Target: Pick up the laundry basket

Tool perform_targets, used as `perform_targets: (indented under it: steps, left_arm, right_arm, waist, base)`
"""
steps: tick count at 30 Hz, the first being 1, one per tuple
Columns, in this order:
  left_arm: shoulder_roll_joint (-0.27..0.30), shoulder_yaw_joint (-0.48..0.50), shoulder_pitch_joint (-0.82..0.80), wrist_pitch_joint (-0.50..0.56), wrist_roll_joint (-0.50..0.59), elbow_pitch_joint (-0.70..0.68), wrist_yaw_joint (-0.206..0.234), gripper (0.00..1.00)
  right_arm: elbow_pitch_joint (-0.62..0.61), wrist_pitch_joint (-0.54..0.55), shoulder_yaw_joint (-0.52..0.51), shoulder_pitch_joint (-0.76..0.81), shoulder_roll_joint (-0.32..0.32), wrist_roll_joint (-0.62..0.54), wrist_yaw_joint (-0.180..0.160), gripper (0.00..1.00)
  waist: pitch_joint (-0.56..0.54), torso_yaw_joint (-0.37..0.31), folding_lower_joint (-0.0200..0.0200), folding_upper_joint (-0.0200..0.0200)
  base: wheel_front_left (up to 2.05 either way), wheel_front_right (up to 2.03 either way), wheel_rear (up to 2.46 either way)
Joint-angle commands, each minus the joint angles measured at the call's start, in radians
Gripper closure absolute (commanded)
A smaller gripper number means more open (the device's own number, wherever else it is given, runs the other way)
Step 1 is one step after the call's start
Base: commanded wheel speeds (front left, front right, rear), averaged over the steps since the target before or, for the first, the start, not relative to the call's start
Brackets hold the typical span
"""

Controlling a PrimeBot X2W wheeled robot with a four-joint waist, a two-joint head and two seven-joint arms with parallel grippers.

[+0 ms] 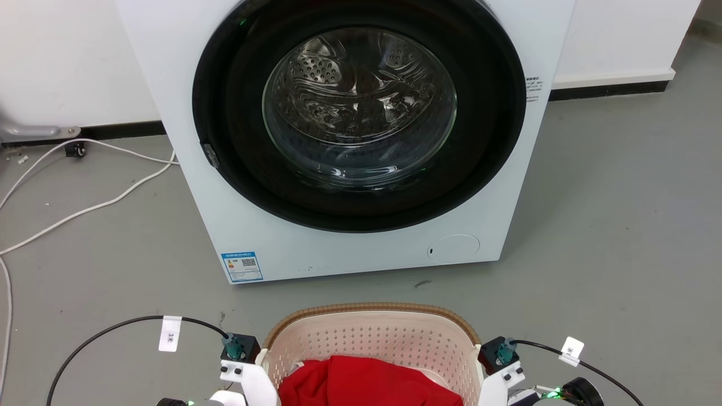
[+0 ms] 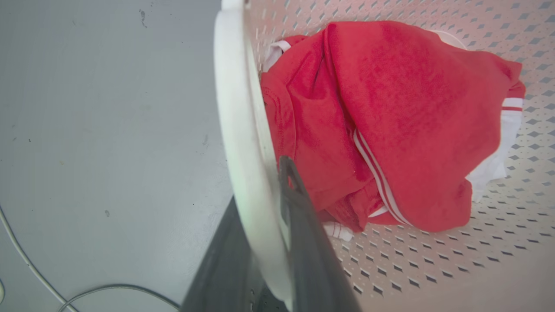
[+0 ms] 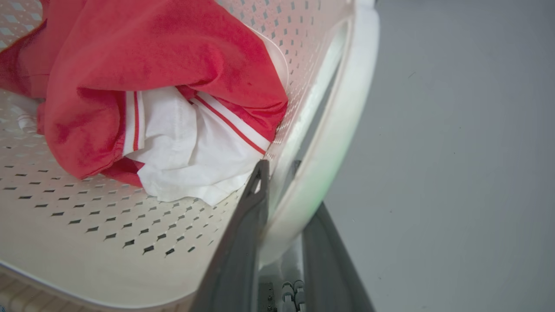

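The laundry basket (image 1: 372, 338), cream perforated plastic with a brown woven rim, sits on the grey floor in front of me at the bottom of the head view. It holds a red garment (image 1: 366, 383) with white stripes and a white cloth (image 3: 186, 151). My left gripper (image 2: 260, 186) is at the basket's left side, its dark fingers clamped over the white side handle (image 2: 236, 130), one inside and one outside. My right gripper (image 3: 288, 186) grips the opposite white handle (image 3: 347, 108) the same way. In the head view, the left gripper (image 1: 256, 375) and right gripper (image 1: 491, 378) flank the basket.
A white front-loading washing machine (image 1: 350, 129) with a round dark door stands just beyond the basket. White cables (image 1: 84, 208) trail over the floor at the left. Black cables loop from both wrists. Open grey floor lies at the right.
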Motion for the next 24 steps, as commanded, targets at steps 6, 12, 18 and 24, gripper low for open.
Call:
perform_targets:
  steps: [6, 12, 18, 24]
  left_arm:
    - [-0.020, -0.028, -0.002, -0.018, -0.020, -0.006, -0.014, 1.00]
    - [-0.020, -0.045, -0.005, -0.022, -0.035, -0.002, -0.014, 1.00]
    - [-0.019, -0.060, -0.005, -0.029, -0.049, 0.003, -0.014, 1.00]
    - [-0.023, -0.074, -0.009, -0.036, -0.060, 0.006, -0.014, 1.00]
  right_arm:
    - [-0.005, -0.009, 0.034, 0.021, 0.023, 0.027, 0.014, 1.00]
    - [-0.002, -0.013, 0.049, 0.023, 0.024, 0.043, 0.014, 1.00]
    - [0.001, -0.015, 0.061, 0.019, 0.027, 0.054, 0.014, 1.00]
    - [0.003, -0.017, 0.069, 0.019, 0.029, 0.063, 0.014, 1.00]
  waist:
    - [-0.012, 0.004, 0.0001, -0.0001]
    - [-0.017, 0.010, 0.0001, -0.0001]
    - [-0.019, 0.010, 0.0001, -0.0001]
    - [-0.019, 0.013, 0.0001, -0.0001]
  base:
    - [0.00, 0.00, 0.00]
    - [0.00, 0.00, 0.00]
    - [0.00, 0.00, 0.00]
    - [0.00, 0.00, 0.00]
